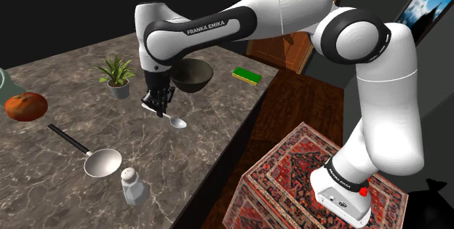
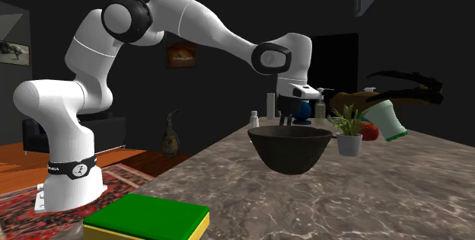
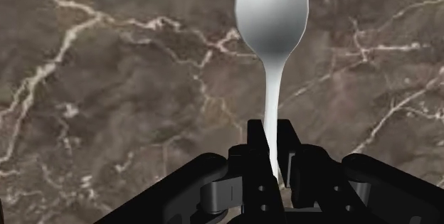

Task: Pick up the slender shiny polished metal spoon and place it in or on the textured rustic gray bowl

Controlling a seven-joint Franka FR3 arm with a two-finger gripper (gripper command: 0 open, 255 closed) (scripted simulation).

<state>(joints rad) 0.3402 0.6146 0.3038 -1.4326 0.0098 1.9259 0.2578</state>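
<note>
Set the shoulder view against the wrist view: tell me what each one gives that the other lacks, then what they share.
Shoulder view adds: the dark bowl, potted plant, ladle, shaker, green sponge, and the arm on its stand. Wrist view adds: the fingers clasping the spoon by its handle, seen close. Shared: the gripper, the spoon and the marbled counter.

The spoon (image 3: 272, 23) is cut off at its tip, and the jaws hide its handle end.
</note>
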